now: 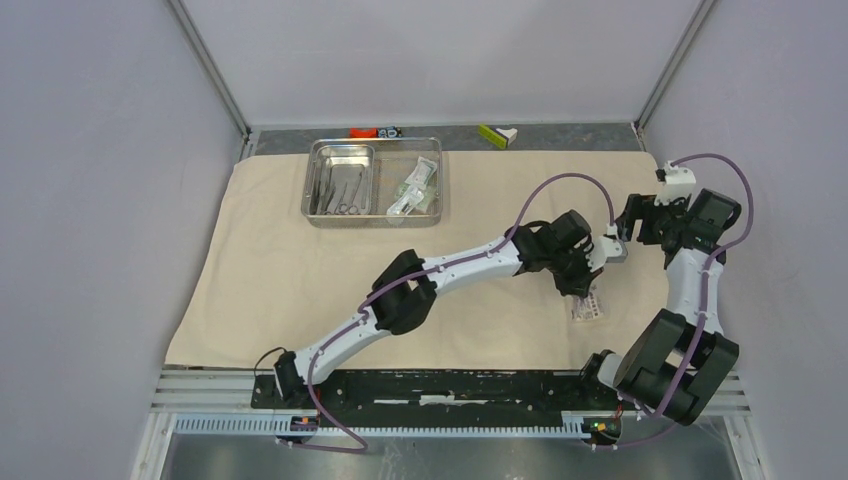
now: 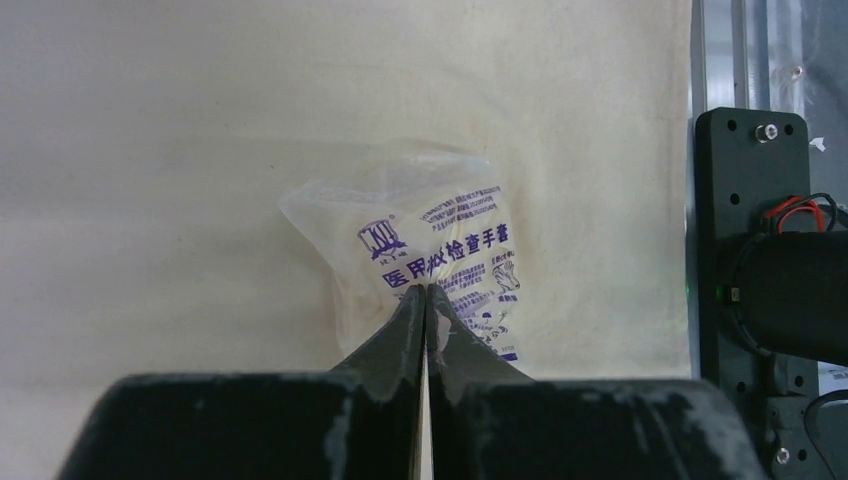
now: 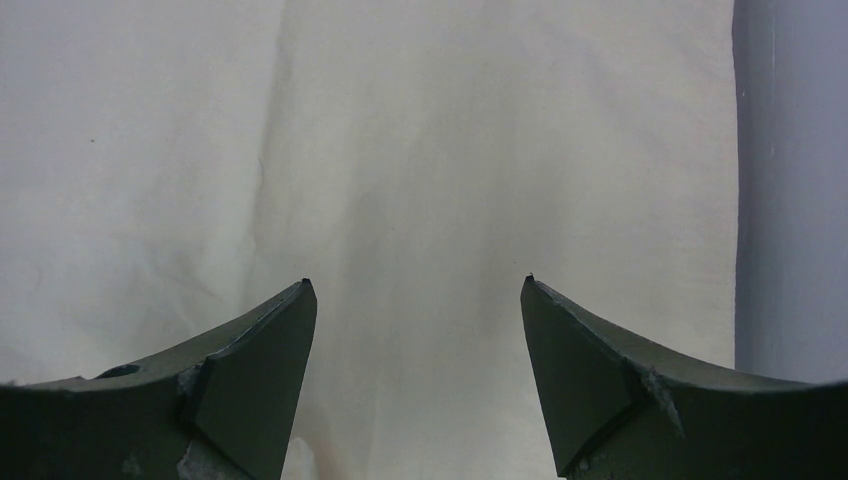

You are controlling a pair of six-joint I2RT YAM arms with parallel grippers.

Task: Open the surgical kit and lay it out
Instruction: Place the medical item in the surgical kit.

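Observation:
The beige cloth wrap (image 1: 300, 290) lies spread flat over the table. The steel tray (image 1: 373, 215) stands at its far left, with the inner tray (image 1: 342, 181) holding metal instruments and several sealed packets (image 1: 417, 187) beside it. My left gripper (image 1: 583, 292) is shut on one sealed packet (image 2: 430, 250) with purple print, pinched at one edge and resting on the cloth at the front right (image 1: 590, 306). My right gripper (image 3: 415, 290) is open and empty over bare cloth (image 3: 400, 150) at the right.
Small orange and black pieces (image 1: 375, 131) and a yellow-green and white object (image 1: 497, 135) lie on the dark strip behind the cloth. The black mounting rail (image 1: 450, 385) runs along the near edge; the right arm's base (image 2: 760, 250) shows beside the packet.

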